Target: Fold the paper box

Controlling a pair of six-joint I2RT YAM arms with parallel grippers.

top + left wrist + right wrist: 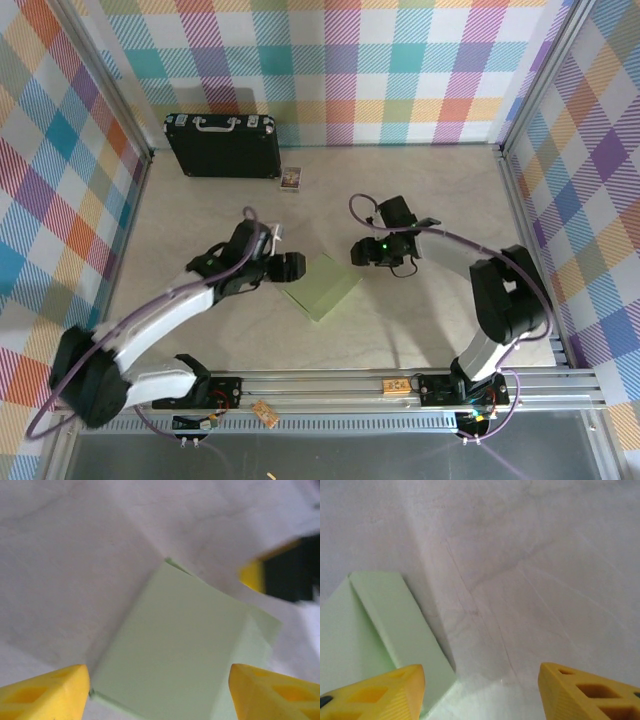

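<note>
Flanking one paper box (322, 287), left claw (291, 266) and right claw (360, 252) gape.

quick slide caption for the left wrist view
Pale green paper box lying on the table, straddled by the open left pincer

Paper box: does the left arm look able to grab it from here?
Probably yes. The paper box lies on the table just ahead of the open left gripper, nothing between them; the right gripper stands off its opposite edge.
</note>
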